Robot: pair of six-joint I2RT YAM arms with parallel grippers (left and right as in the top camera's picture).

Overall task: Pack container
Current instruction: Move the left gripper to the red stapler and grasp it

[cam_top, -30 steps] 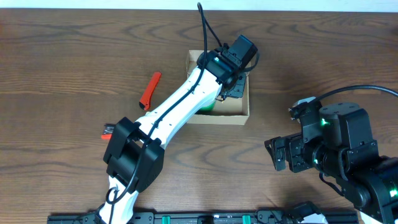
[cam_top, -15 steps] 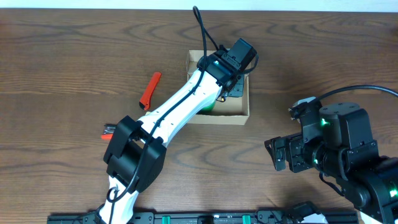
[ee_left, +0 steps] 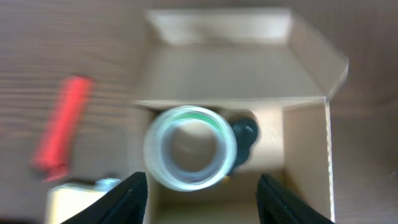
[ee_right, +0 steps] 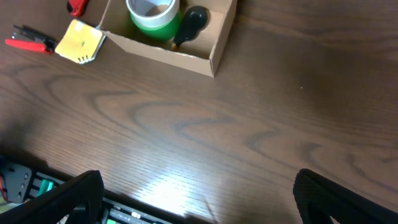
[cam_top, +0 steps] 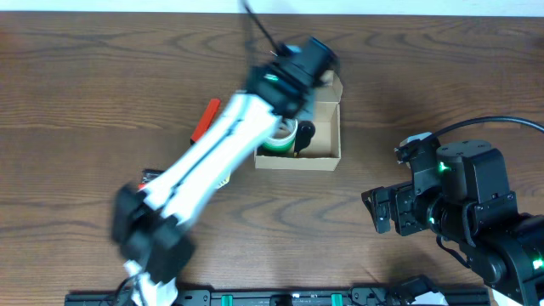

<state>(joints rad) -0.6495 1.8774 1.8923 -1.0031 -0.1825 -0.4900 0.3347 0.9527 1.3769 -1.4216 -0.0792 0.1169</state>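
Note:
The container, a tan cardboard box (cam_top: 326, 158) with open flaps, stands at the table's middle back. In it lie a green-edged tape roll (cam_top: 279, 134) and a black object (cam_top: 304, 133). My left gripper (cam_top: 296, 76) hangs blurred above the box. The left wrist view looks down into the box (ee_left: 306, 155) at the roll (ee_left: 189, 147) and the black object (ee_left: 244, 133); the left gripper (ee_left: 202, 204) is open and empty. My right gripper (cam_top: 387, 212) is open and empty over bare table (ee_right: 199, 199). The right wrist view shows the box (ee_right: 168, 55) and roll (ee_right: 152, 12).
A red cutter (cam_top: 204, 119) lies left of the box and also shows in the left wrist view (ee_left: 62, 127). A yellow pad (ee_right: 81, 40) and red-handled pliers (ee_right: 28, 40) lie to the box's front left. A dark item (cam_top: 149, 177) sits by the left arm.
My left arm has lifted out of the box and swung left, blurred by motion. The tape roll and black object now show in the box. The right arm has not moved.

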